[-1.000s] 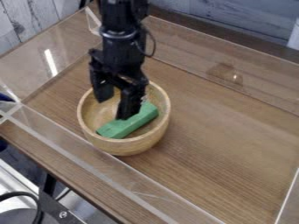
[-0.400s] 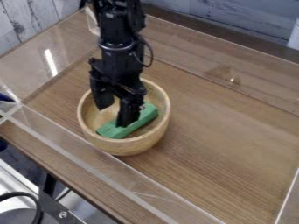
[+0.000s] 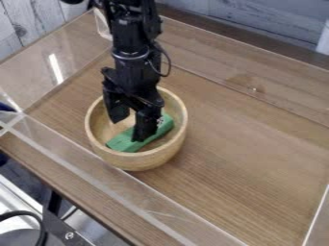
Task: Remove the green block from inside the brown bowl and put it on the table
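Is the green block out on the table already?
No, the green block lies inside the brown bowl, under the open gripper.

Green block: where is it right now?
The green block lies inside the brown bowl, left of centre in the camera view, directly under the open claw.

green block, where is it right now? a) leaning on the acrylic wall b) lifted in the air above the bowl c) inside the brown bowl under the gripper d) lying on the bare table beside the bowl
c: the green block lies inside the brown bowl, with the open gripper lowered over it and its fingers on either side, not yet closed on it.
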You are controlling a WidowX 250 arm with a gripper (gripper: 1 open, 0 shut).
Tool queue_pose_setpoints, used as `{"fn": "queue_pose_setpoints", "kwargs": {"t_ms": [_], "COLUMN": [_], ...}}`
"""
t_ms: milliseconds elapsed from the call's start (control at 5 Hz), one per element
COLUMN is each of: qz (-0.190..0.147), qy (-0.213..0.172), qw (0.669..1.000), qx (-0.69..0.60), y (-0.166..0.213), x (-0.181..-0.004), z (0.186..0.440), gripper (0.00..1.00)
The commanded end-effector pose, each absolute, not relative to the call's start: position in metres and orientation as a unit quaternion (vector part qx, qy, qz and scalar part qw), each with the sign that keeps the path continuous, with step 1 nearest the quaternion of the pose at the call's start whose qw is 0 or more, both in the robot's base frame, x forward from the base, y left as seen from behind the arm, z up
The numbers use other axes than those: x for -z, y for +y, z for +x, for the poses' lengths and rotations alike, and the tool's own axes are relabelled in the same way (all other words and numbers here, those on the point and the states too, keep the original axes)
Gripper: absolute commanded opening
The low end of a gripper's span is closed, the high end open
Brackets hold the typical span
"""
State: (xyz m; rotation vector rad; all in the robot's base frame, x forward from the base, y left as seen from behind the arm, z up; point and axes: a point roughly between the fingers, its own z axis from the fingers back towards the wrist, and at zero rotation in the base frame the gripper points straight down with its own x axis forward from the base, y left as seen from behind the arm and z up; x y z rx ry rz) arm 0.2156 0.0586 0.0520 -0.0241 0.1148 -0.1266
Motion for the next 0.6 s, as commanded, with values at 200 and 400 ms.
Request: {"fn": "queue_pose_setpoints", "kwargs": {"t_ms": [200, 400], "qz": [-0.013, -0.016], "qy": [0.033, 0.029], "qw": [0.997, 0.997], "qx": [0.067, 0.067], "y": [0.0584, 0.0581], "x": [-0.0635, -0.068], "z": [0.2259, 0.2272], "gripper": [1.0, 1.0]}}
